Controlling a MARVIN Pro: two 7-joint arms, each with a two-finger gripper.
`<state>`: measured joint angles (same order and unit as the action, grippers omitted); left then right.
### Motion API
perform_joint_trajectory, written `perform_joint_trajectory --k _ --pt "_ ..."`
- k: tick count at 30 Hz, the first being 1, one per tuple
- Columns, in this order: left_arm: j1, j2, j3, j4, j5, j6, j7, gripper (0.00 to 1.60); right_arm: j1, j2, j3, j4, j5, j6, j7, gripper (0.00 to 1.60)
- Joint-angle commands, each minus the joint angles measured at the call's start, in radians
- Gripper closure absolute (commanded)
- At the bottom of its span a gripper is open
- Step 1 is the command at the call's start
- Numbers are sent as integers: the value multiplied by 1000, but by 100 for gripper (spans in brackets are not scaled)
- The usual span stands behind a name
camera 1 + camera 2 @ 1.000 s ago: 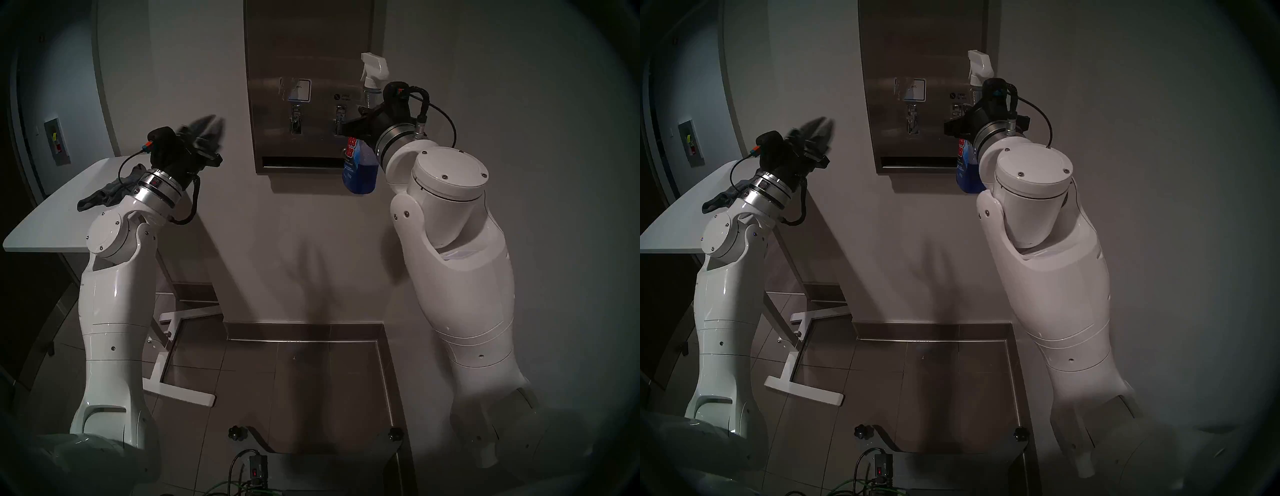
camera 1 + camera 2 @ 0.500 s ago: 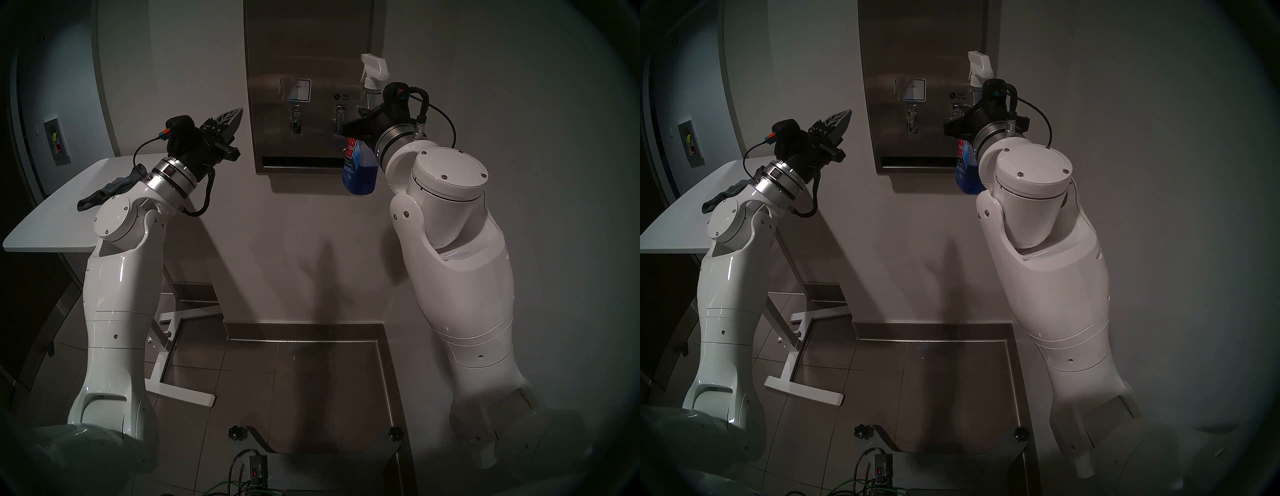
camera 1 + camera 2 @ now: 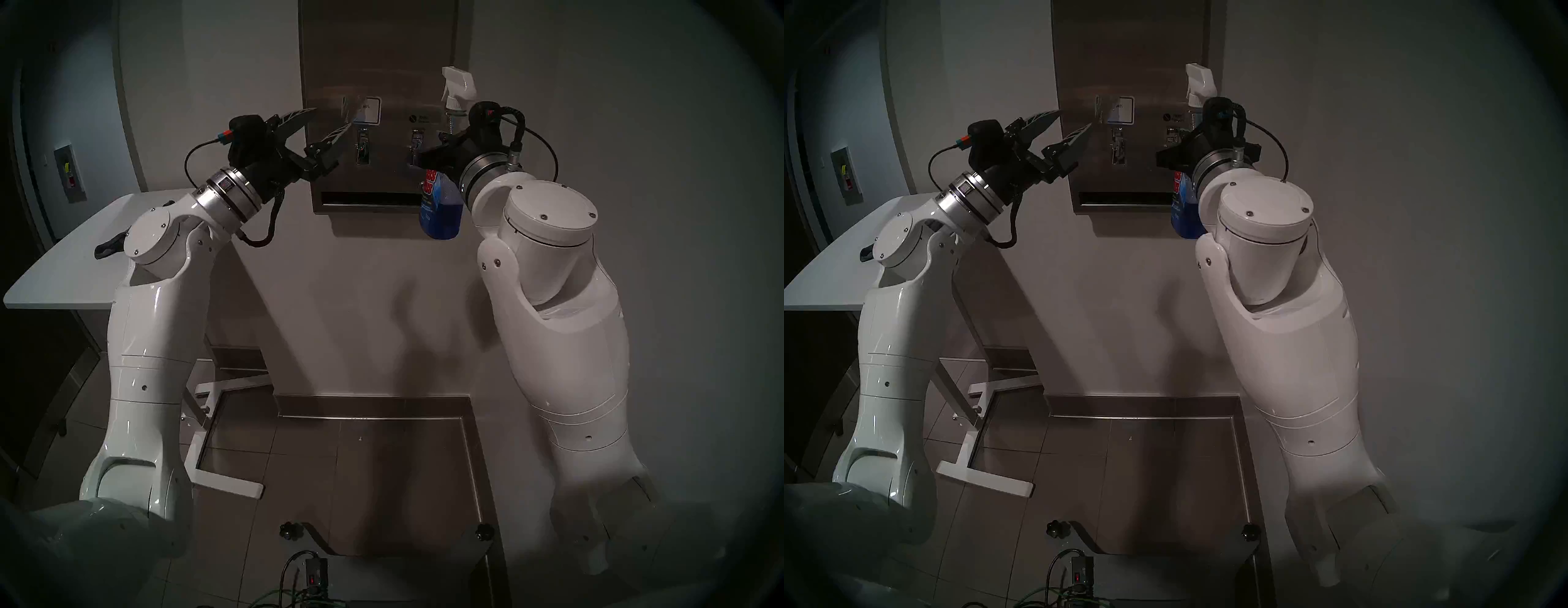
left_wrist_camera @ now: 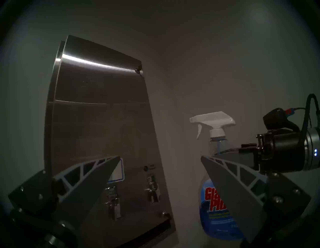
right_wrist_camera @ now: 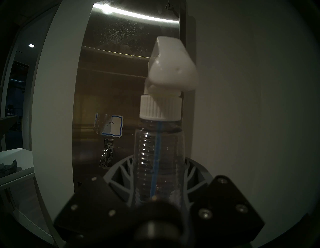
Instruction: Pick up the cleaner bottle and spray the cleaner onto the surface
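1. On the far wall, centre: the surface, a tall brushed-steel dispenser panel. You see two small levers, a blue-edged sticker above the left one, and a slot along the bottom. Fine pale speckling shows high on the steel in the right wrist view; whether that is the cleaner you cannot tell.

2. Right of the panel's lower half: the cleaner bottle, upright and off any support, blue liquid in its belly, white trigger head on top. The nozzle points left toward the steel, which suits a spray across the panel.

3. Right gripper: fingers pressed against both sides of the clear ribbed neck, below the white collar. You hold the bottle here and leave the trigger free; this grip alone cannot pull it.

4. Left gripper: fingers spread wide, nothing between them, raised just in front of the panel's left edge and aimed right. In its wrist view the trigger head lies ahead above the right fingertip, well apart. Likely purpose: to reach across and squeeze the trigger.

5. Near left: a white table, with a dark cloth partly hidden behind the left arm's joint. It is presumably kept for wiping afterwards.

6. Status, as judged: bottle lifted and aimed; trigger not yet touched.
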<state>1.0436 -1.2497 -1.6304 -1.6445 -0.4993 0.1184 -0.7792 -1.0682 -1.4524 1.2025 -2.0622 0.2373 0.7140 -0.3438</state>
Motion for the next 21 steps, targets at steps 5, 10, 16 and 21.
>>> perform_joint_trajectory --k 5,10,16,21 --pt "-156 -29 16 -7 -97 120 -23 0 45 -8 6 -46 -6 -18 1 160" --pt "-179 -44 32 -20 -122 185 -22 0 44 -8 6 -45 -6 -16 1 160" --pt "-211 -61 47 -5 -141 246 -23 0 44 -9 6 -46 -6 -15 0 160" --pt "-245 -80 67 24 -150 287 -25 0 45 -10 7 -46 -7 -14 0 160"
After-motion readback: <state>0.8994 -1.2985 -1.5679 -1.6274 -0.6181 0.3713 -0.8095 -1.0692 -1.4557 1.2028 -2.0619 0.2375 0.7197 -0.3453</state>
